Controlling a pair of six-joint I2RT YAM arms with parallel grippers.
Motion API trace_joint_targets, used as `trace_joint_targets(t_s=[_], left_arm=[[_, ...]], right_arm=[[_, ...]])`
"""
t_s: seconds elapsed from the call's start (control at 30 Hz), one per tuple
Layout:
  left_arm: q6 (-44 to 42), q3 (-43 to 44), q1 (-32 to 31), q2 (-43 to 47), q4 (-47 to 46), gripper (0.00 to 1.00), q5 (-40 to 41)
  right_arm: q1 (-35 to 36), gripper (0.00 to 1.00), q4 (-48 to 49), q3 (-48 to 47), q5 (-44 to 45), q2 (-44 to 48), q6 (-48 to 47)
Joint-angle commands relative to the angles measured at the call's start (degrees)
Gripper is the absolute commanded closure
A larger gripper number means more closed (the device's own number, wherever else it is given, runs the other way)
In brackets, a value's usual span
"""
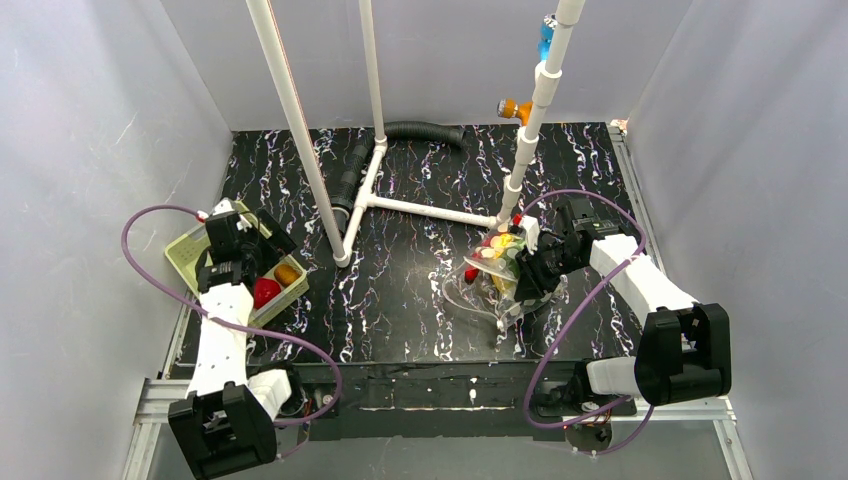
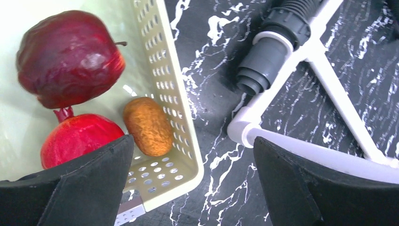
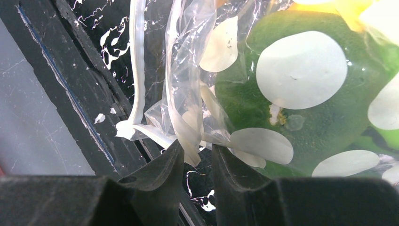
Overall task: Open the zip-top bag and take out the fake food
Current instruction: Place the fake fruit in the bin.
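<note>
Left gripper (image 2: 192, 153) gapes wide over the basket (image 2: 184, 136) rim at the table's (image 1: 400, 295) left edge, fake food (image 2: 70, 61) inside. Toward the right edge, right gripper's (image 3: 196, 157) narrow fingers (image 3: 160, 169) stand slightly open at the crumpled, pale-dotted zip-top bag (image 3: 188, 94), apparently near its mouth; green piece (image 3: 329, 129) within.

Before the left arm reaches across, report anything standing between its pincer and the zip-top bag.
The white pipe frame: its slanted post's foot sits right on the line from the left pincer, open over the basket, to the zip-top bag. Nothing else visible intervenes.
</note>
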State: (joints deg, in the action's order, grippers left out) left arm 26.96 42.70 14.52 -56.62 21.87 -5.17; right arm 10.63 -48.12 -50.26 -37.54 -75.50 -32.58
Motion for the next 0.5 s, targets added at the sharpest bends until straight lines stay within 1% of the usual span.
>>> trace_joint_targets(t_s=[0.0, 0.47], left_arm=[[-3.13, -1.13, 0.29, 2.61, -1.92, 0.02, -7.35], [-2.35, -4.25, 0.31, 5.89, -5.51, 0.02, -19.04]], right_arm=[[0.27, 0.65, -1.42, -1.95, -1.22, 0.27, -1.0], [0.26, 0.64, -1.47, -1.92, -1.48, 0.79, -1.47]])
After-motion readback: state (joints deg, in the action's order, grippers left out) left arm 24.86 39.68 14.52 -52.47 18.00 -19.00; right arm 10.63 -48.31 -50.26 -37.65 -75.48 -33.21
